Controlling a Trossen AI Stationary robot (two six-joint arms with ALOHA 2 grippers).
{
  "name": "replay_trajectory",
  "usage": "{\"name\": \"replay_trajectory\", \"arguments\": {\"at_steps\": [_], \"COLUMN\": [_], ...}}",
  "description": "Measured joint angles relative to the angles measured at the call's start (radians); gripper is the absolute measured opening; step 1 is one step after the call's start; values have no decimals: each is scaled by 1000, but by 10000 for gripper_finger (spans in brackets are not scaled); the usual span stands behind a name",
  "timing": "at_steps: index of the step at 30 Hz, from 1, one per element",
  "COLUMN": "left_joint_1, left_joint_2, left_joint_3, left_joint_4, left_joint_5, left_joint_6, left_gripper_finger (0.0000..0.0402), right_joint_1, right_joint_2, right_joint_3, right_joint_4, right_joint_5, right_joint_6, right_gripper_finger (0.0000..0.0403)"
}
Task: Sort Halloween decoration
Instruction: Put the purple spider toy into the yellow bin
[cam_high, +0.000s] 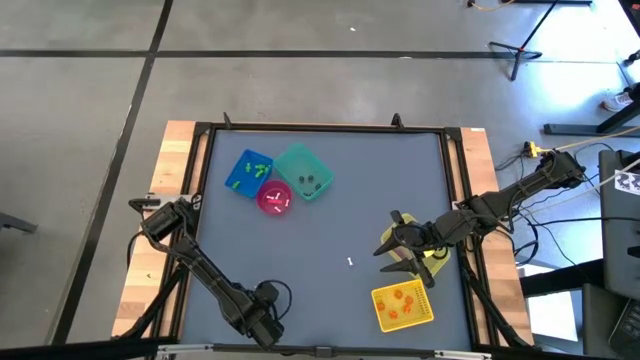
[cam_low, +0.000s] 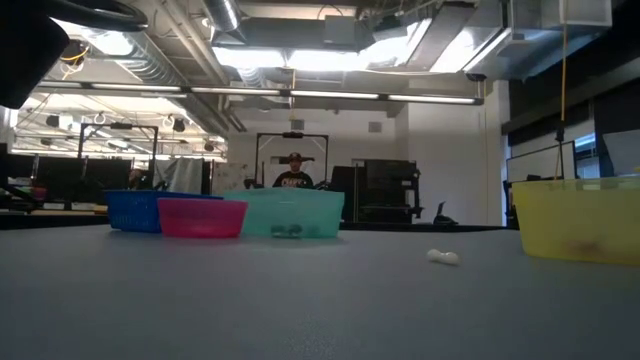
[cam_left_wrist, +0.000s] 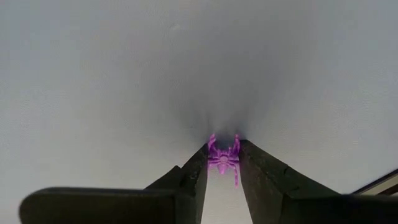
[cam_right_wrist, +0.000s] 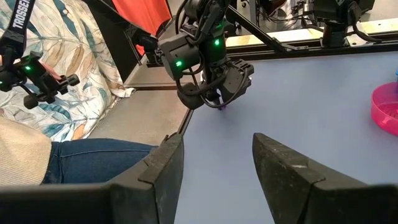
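Note:
A tiny purple spider trinket (cam_left_wrist: 222, 159) lies on the grey table near its front left edge, between the fingertips of my left gripper (cam_left_wrist: 222, 149), which points straight down and is shut on it. The right wrist view shows the same gripper (cam_right_wrist: 221, 99) from afar. My right gripper (cam_right_wrist: 217, 140) hangs open above the table's right side (cam_high: 400, 248), with nothing between its fingers. A small white trinket (cam_high: 350, 262) lies loose on the table between the two arms. My left gripper pinches the purple spider's body (cam_left_wrist: 221, 163) between its two fingertips, one finger (cam_left_wrist: 198, 167) on each side. The fingers come from above, pointing down. The spider sits at the table top; whether it is lifted clear I cannot tell.
Blue (cam_high: 248, 172), teal (cam_high: 303, 170) and pink (cam_high: 274, 198) bins with trinkets stand far left. A yellow bin (cam_high: 402, 305) with orange pieces stands near right, another yellow one (cam_high: 437, 256) under my right arm. A seated person's leg (cam_right_wrist: 87, 155) is beside the table's front edge.

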Motion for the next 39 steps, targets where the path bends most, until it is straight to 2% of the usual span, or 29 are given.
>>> {"name": "replay_trajectory", "arguments": {"at_steps": [39], "left_joint_1": [4], "left_joint_2": [-16], "left_joint_3": [0], "left_joint_4": [-5], "left_joint_5": [-10], "left_joint_6": [0], "left_gripper_finger": [80], "right_joint_1": [0], "right_joint_2": [0], "right_joint_3": [0], "right_joint_4": [0], "right_joint_5": [0], "right_joint_6": [0], "right_gripper_finger": [189]}}
